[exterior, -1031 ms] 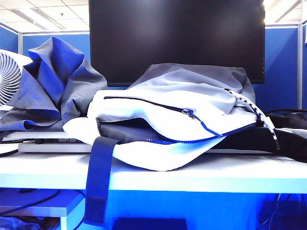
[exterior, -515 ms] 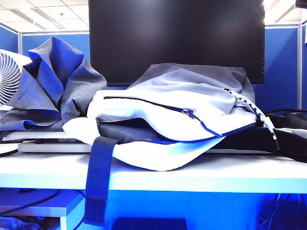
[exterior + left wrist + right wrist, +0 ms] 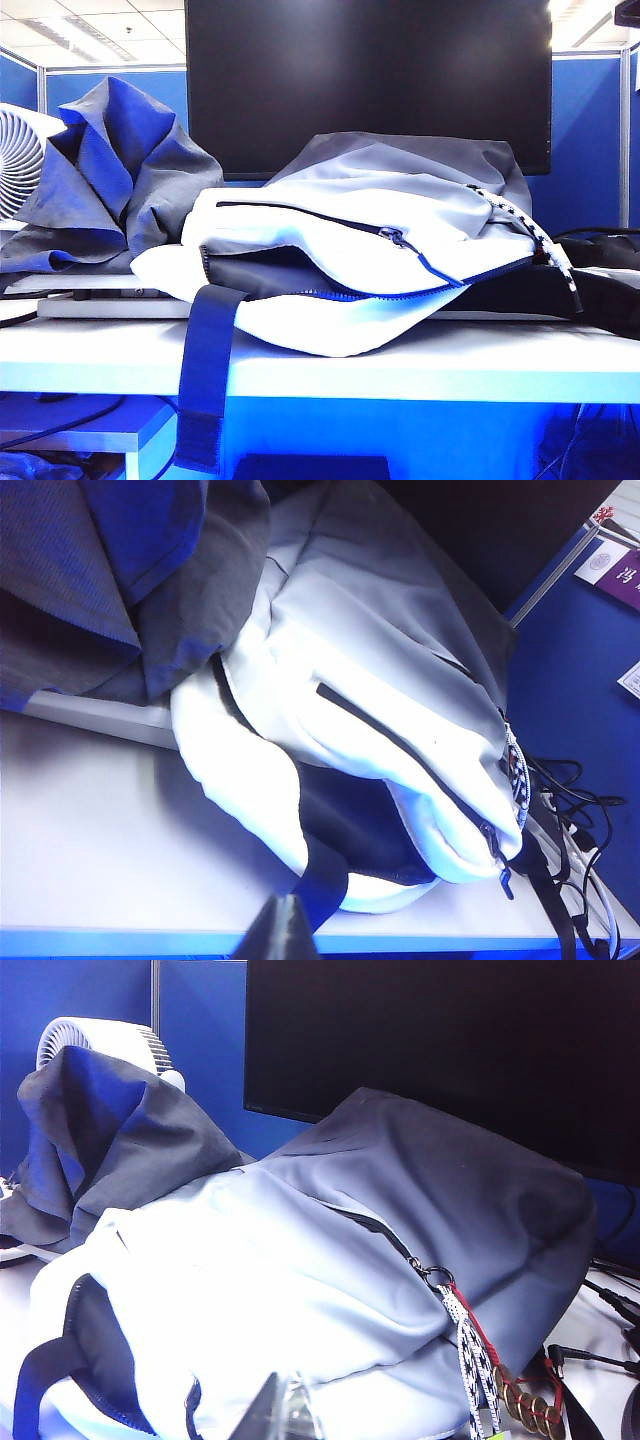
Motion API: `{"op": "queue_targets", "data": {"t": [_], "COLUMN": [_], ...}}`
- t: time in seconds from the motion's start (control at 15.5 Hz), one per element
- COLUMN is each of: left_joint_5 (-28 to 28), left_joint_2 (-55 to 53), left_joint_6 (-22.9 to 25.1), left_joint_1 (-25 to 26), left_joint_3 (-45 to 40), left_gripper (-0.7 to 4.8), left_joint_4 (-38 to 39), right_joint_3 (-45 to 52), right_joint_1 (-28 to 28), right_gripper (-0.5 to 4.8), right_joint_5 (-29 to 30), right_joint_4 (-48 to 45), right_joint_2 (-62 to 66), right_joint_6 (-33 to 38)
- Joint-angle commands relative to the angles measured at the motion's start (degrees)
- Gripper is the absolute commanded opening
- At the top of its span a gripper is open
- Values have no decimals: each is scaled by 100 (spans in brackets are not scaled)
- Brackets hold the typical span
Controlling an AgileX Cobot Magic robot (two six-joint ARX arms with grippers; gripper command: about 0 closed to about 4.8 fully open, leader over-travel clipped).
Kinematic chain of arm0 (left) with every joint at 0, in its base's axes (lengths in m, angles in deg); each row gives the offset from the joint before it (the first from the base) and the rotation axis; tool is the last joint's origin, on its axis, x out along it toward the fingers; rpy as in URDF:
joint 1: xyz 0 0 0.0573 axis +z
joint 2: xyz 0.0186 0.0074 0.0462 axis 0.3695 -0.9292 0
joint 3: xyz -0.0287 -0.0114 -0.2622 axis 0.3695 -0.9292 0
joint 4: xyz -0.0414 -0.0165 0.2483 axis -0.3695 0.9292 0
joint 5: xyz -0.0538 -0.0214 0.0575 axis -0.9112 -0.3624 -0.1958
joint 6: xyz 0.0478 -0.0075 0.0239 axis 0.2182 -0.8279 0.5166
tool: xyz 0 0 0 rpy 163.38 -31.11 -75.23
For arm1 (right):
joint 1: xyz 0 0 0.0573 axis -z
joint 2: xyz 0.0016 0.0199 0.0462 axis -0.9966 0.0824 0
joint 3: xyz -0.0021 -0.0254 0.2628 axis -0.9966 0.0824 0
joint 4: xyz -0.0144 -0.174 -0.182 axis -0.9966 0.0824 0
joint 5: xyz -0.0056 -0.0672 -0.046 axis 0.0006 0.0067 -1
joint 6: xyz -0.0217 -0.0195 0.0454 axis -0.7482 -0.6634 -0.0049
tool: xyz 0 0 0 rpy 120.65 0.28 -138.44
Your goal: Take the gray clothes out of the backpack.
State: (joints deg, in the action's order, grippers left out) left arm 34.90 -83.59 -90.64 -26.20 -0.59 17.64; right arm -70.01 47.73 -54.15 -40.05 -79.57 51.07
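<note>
The gray clothes (image 3: 110,180) lie in a crumpled heap with bluish folds on the table's left, outside and beside the backpack (image 3: 370,260). The white backpack lies on its side with its main zipper open and a dark inside showing. Its navy strap (image 3: 205,370) hangs over the table's front edge. In the left wrist view my left gripper (image 3: 283,930) is shut and empty, hovering near the table's front edge, apart from the backpack (image 3: 380,710) and the clothes (image 3: 110,570). My right gripper (image 3: 285,1410) is shut and empty in front of the backpack (image 3: 300,1290). Neither gripper's jaws show in the exterior view.
A big black monitor (image 3: 370,80) stands behind the backpack. A white fan (image 3: 18,160) stands at the far left behind the clothes. A black bag (image 3: 600,280) and cables (image 3: 570,810) lie on the right. The white table (image 3: 450,370) ends just in front of the backpack.
A dark part has come into the top right corner of the exterior view. The clothes and the backpack lie as before.
</note>
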Motion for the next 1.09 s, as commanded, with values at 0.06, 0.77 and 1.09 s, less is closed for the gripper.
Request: {"op": "queue_targets", "data": {"t": [0.06, 0.77, 1.09], "left_joint_5": [13, 1292, 1561], "left_joint_2": [13, 13, 13], "left_joint_6": [2, 2855, 2651], "left_joint_1": [7, 651, 651], "left_joint_3": [11, -212, -212], "left_gripper": [-5, -5, -5], "left_joint_4": [-68, -444, -527], "right_joint_3": [-39, -39, -39], "right_joint_1": [-4, -7, -7], "right_gripper": [-6, -6, -6], "right_joint_5": [2, 2, 2], "right_joint_4": [-72, -74, -72], "right_joint_2": [-4, -4, -4], "right_joint_6": [31, 31, 31]}}
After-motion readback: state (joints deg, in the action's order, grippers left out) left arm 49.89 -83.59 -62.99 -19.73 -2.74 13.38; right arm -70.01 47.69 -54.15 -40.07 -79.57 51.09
